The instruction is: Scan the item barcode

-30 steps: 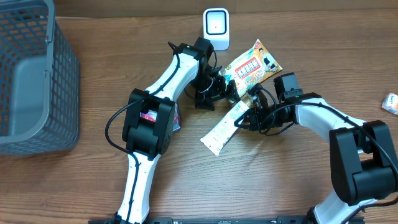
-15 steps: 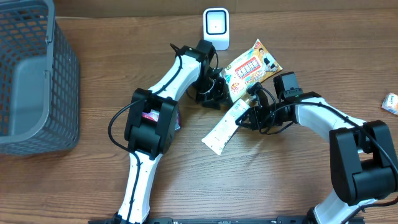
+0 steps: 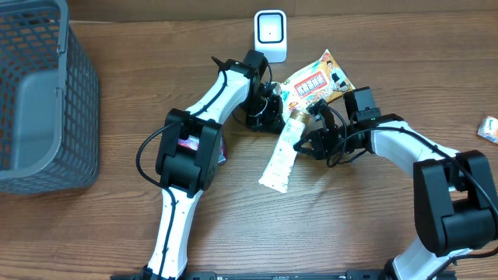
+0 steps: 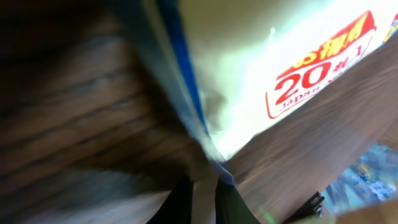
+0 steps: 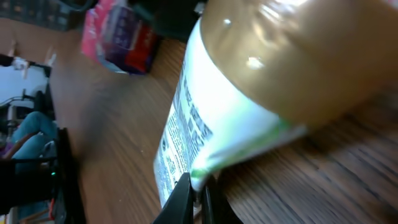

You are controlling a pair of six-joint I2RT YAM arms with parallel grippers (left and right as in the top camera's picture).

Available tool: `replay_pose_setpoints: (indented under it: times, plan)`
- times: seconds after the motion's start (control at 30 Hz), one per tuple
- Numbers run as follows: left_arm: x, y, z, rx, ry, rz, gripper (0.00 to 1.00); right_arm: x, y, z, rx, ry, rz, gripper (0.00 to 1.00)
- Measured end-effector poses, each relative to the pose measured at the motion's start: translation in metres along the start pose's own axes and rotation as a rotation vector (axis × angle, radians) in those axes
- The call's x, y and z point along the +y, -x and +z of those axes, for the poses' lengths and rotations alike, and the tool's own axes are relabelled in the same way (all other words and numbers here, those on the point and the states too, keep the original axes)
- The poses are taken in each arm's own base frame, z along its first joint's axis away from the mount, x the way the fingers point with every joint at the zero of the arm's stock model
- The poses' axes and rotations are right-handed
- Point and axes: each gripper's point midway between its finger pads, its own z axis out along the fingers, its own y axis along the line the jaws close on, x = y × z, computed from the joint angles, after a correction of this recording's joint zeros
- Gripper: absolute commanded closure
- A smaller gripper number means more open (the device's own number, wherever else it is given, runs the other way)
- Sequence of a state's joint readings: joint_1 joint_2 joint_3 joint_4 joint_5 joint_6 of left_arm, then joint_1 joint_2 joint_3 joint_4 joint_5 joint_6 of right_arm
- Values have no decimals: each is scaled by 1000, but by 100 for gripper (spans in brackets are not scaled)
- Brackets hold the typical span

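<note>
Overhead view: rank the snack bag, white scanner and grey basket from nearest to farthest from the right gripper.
1. snack bag, just behind the right gripper.
2. white scanner, farther back.
3. grey basket, far left.

**Packet swung round, left tool closed**

We saw the white packet [image 3: 282, 155], pinched in the right tool [image 3: 306, 140], turn from a clear slant across the bench to nearly straight up and down in the overhead view, its lower end shifting right. The left tool [image 3: 278, 107], spread wide a second ago, edged toward the snack bag [image 3: 317, 78] and drew its fingers together on the bag's edge.
</note>
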State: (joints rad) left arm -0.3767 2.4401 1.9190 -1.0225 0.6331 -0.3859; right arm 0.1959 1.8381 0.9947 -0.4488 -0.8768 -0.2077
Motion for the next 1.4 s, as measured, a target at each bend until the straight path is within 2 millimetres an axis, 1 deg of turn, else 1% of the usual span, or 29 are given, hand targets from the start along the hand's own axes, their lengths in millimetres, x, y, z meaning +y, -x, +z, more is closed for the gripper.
replay_pose_setpoints:
  times: [0.07, 0.13, 0.3, 0.33, 0.37, 0.4, 0.43, 0.47, 0.53, 0.6, 0.63, 0.67, 0.73, 0.9, 1.0, 1.1, 1.17, 1.2, 1.3, 1.4]
  plan:
    - [1, 1, -1, -1, -2, -6, 91, 6, 3, -3, -18, 48, -15, 96]
    - [2, 1, -2, -1, -1, -9, 95, 14, 5, -6, -32, 104, -20, 96]
    - [4, 2, -2, -1, -2, -23, 96, 36, 11, -12, -56, 235, 13, 96]
    - [4, 2, -2, -1, -3, -27, 96, 38, 11, -12, -55, 249, 28, 93]
    - [4, 2, -2, 0, -4, -35, 96, 40, 10, -13, -50, 260, 49, 81]
    - [4, 2, -2, 0, -4, -40, 96, 40, 9, -13, -42, 261, 75, 65]
    - [4, 1, -2, 0, -5, -46, 96, 40, 7, -12, -34, 258, 99, 54]
    - [4, 1, -2, 1, -5, -47, 96, 38, 6, -12, -29, 248, 116, 50]
    - [3, 1, -2, 1, -7, -54, 96, 31, 4, -10, -13, 202, 181, 48]
    - [3, 1, -2, 1, -7, -58, 96, 17, -2, -9, 11, 121, 297, 48]
    - [3, 1, -2, 1, -7, -60, 96, 14, -3, -9, 16, 103, 320, 49]
    - [3, 1, -2, 1, -7, -61, 96, 6, -8, -10, 30, 56, 401, 49]
    - [3, 1, -2, 1, -7, -61, 96, 0, -13, -12, 39, 19, 465, 49]
    - [4, 1, -2, 0, -5, -61, 96, -17, -31, -26, 68, -75, 709, 49]
    - [4, 2, -2, 0, -4, -62, 96, -41, -52, -41, 84, -220, 897, 45]
    - [4, 2, -2, -1, -3, -61, 96, -61, -61, -53, 63, -324, 992, 42]
    - [4, 2, -2, -1, -3, -62, 96, -69, -59, -56, 34, -361, 1015, 33]
    - [4, 2, -2, -1, -3, -62, 96, -73, -56, -57, 17, -373, 1018, 30]
    - [4, 2, -2, -1, -3, -62, 96, -80, -36, -57, -69, -369, 1015, 18]
    - [4, 2, -2, 0, -3, -62, 96, -88, -13, -56, -159, -371, 975, 16]
